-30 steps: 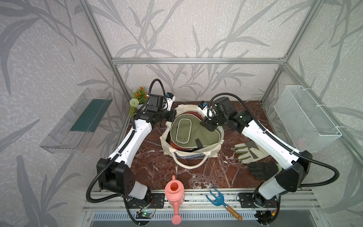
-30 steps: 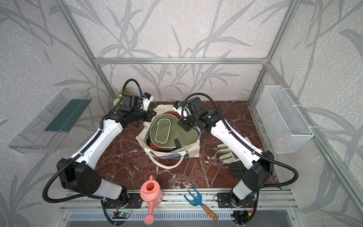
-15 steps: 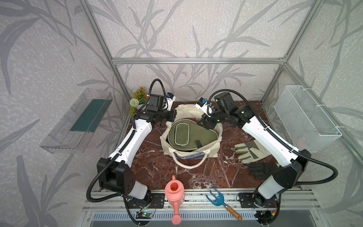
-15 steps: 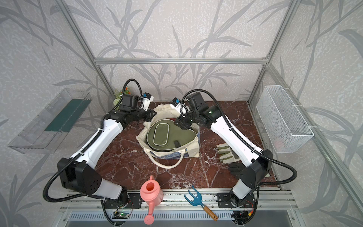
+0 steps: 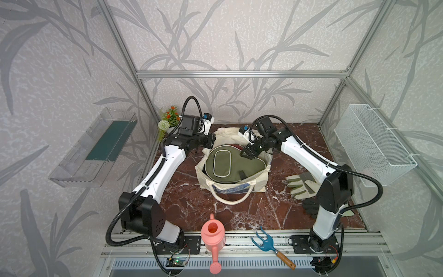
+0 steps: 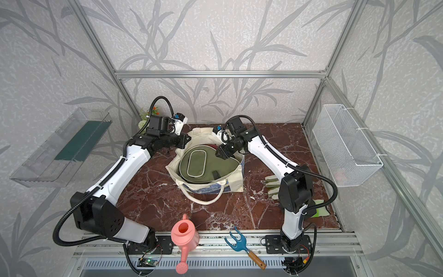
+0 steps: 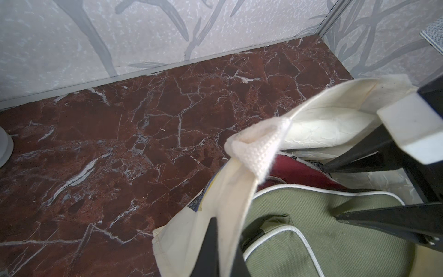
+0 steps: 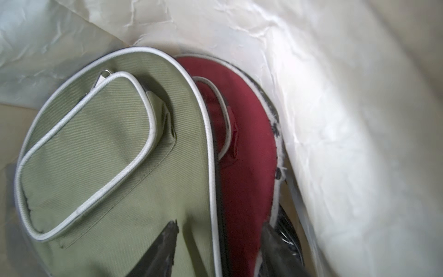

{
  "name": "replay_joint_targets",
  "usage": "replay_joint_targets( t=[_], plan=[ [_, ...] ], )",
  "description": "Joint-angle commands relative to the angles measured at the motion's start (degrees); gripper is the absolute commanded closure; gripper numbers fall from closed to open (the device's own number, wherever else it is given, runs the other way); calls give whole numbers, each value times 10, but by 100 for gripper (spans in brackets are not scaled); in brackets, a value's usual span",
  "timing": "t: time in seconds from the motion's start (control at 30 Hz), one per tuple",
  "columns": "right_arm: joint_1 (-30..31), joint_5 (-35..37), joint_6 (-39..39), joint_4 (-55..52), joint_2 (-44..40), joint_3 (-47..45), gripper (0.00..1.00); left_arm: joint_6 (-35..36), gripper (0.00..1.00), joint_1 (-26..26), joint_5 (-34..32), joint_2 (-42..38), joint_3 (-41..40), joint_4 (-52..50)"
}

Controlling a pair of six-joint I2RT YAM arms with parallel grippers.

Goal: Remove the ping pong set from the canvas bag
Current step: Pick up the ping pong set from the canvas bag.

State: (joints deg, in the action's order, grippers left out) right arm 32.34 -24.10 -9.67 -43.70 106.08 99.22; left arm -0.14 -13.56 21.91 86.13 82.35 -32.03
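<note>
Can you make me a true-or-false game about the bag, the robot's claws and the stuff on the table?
The olive cover lies on top inside the canvas bag. True.
The gloves are inside the bag. False: they lie on the table beside it.
The left claw pinches the bag's rim. True.
The watering can is blue. False: it is pink.
The right claw is shut tight. False: it is open, down in the bag over the olive cover and the maroon cover.

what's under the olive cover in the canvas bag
A maroon cover lies right under the olive cover, its edge peeking out along one side. Anything deeper in the canvas bag is hidden beneath them.
</note>
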Motion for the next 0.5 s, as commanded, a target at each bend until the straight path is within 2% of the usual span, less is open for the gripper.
replay_joint_targets(
  t=[0.0, 0.27, 0.47],
  plan=[
    [5, -47, 0, -9, 12, 3, 49, 3, 100, -2, 12, 7, 21, 21],
    [5, -97, -6, -30, 28, 3, 65, 4, 100, -2, 11, 12, 22, 21],
    [4, -97, -9, -50, 29, 19, 94, 5, 100, -2, 10, 11, 20, 20]
  ],
)
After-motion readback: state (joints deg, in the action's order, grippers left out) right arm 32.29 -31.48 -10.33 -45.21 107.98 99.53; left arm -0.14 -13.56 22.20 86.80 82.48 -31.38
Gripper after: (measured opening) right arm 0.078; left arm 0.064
